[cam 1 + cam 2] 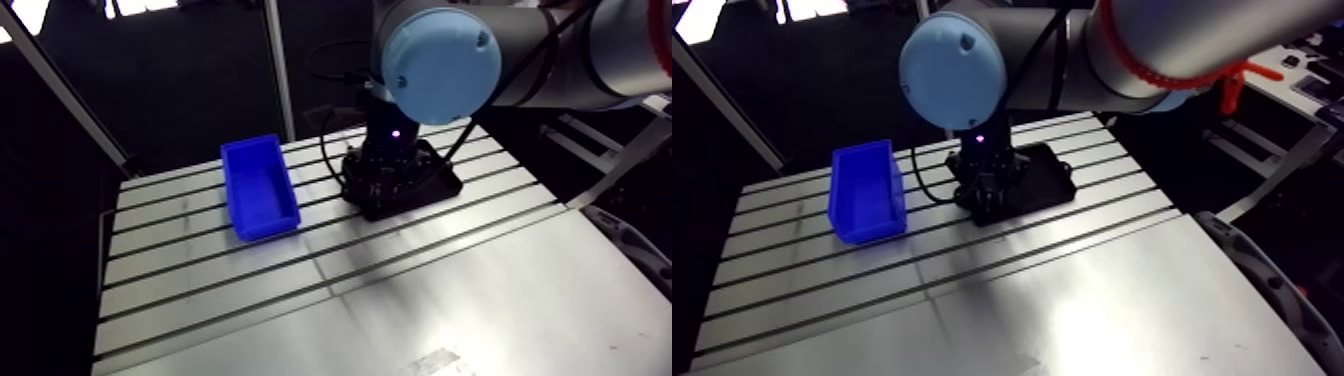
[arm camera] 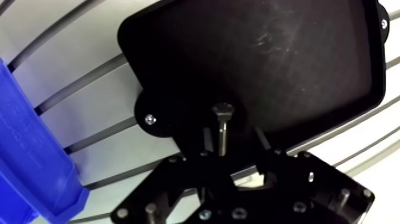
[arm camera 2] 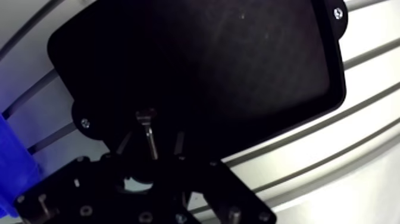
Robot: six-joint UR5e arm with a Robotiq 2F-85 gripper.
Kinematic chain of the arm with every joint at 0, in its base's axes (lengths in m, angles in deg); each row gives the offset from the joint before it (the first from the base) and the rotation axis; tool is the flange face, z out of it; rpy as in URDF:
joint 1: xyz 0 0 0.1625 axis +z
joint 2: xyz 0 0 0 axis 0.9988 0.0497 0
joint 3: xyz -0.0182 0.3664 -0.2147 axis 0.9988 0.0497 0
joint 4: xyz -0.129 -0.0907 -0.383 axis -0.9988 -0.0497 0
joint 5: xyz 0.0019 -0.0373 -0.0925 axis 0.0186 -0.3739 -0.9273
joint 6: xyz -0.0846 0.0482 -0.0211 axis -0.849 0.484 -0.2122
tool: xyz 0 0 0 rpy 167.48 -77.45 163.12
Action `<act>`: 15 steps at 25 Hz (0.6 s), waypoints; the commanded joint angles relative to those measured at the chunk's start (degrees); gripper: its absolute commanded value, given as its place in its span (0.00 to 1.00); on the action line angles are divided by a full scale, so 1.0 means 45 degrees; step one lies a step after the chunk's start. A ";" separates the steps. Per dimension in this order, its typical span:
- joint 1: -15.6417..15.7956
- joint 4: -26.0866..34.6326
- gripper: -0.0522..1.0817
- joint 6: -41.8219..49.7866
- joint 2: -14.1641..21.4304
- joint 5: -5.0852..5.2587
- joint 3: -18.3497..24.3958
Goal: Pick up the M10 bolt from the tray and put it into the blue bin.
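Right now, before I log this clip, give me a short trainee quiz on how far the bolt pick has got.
1. True or false: the bolt already lies in the blue bin.
2. Where are the jaws? A) above the bin; B) low over the black tray, open, one on each side of the bolt; C) raised off the tray, holding the bolt.
3. Do the bin and the tray touch?
Key: 1 false, the bolt lies on the tray. 2 B. 3 No, bare table shows between them.
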 commanded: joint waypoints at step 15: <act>0.0000 0.0000 0.68 0.0002 -0.0254 -0.0003 0.0069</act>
